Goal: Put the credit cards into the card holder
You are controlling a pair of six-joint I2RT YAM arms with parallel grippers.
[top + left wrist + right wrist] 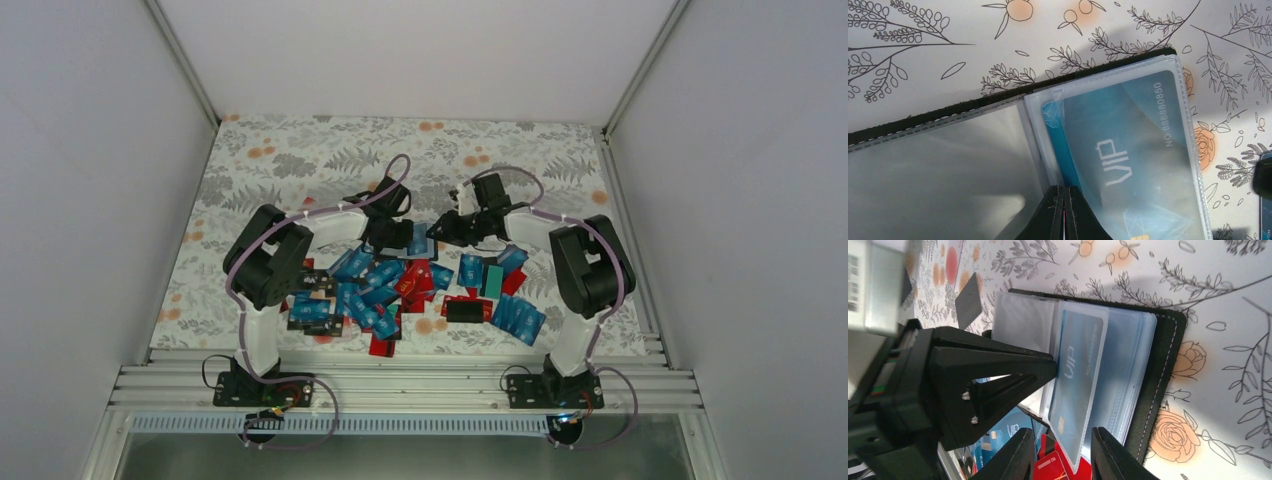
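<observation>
The card holder (1154, 390) lies open on the counter (1228, 365), its sleeves (1120, 375), likely floppy and slick, pinned near the spine (1034, 145) by the closed left hand (1064, 212), the right hand (1063, 456) spread open astride a stiff blue card (1079, 365).

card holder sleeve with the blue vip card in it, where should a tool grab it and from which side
Pinch the clear sleeve across its flat faces at its free chip-end edge, coming from where the right tool straddles it. It stands lifted off the other sleeves, and the left tool takes up the spine side.
</observation>
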